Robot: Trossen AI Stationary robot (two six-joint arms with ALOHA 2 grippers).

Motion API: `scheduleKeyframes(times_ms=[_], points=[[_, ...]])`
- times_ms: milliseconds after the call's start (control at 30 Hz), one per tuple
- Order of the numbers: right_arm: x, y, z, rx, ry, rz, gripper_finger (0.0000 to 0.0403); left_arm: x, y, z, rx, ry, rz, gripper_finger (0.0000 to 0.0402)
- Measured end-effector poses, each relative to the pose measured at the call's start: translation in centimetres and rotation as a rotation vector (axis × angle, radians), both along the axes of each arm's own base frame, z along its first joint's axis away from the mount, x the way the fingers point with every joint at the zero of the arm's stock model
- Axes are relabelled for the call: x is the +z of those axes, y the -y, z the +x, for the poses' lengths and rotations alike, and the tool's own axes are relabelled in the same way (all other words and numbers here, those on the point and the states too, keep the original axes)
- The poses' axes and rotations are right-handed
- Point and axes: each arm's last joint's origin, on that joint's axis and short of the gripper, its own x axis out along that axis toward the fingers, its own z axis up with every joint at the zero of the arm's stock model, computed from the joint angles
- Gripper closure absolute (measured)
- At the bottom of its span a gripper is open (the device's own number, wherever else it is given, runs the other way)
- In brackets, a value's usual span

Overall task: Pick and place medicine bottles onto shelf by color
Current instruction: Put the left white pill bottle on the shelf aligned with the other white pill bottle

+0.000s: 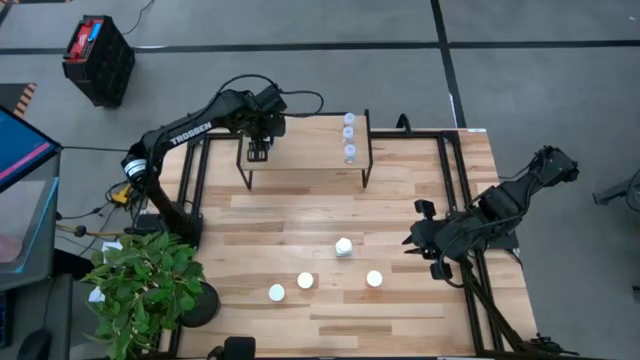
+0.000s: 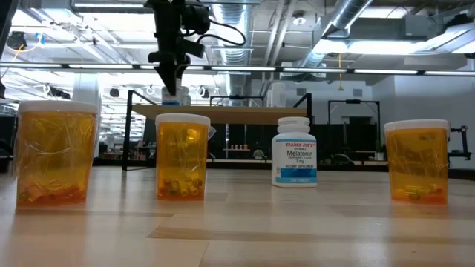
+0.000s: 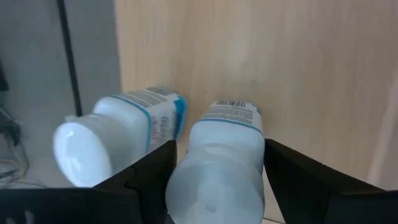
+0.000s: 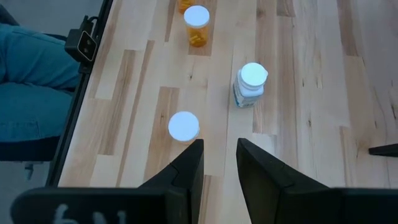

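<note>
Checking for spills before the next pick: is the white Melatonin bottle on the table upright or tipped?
Upright. In the low view the white Melatonin bottle stands on its base, cap on top, label reading level.

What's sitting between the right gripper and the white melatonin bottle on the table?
Nothing: in the high view, only bare tabletop separates the right gripper from the white melatonin bottle. The right wrist view agrees.

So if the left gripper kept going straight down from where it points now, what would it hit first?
Probably the light-wood shelf board. The left gripper points down at it with a white medicine bottle between its fingers, beside another white bottle; the remaining gap is unclear.
</note>
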Motion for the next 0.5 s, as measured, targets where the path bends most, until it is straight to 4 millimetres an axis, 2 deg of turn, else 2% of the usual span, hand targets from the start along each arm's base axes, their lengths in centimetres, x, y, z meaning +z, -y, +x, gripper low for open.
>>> scheduleKeyframes(times_ms=[333, 500], points=[[0.0, 0.0, 0.0, -0.002, -0.001, 0.002, 0.0285, 0.2, 0.0, 0.1, 0.001, -0.002, 0.022, 0.0177], [0.0, 0.0, 0.0, -0.001, -0.001, 0.003, 0.0285, 3.3, 0.3, 0.3, -0.015, 0.086, 0.044, 0.0177]])
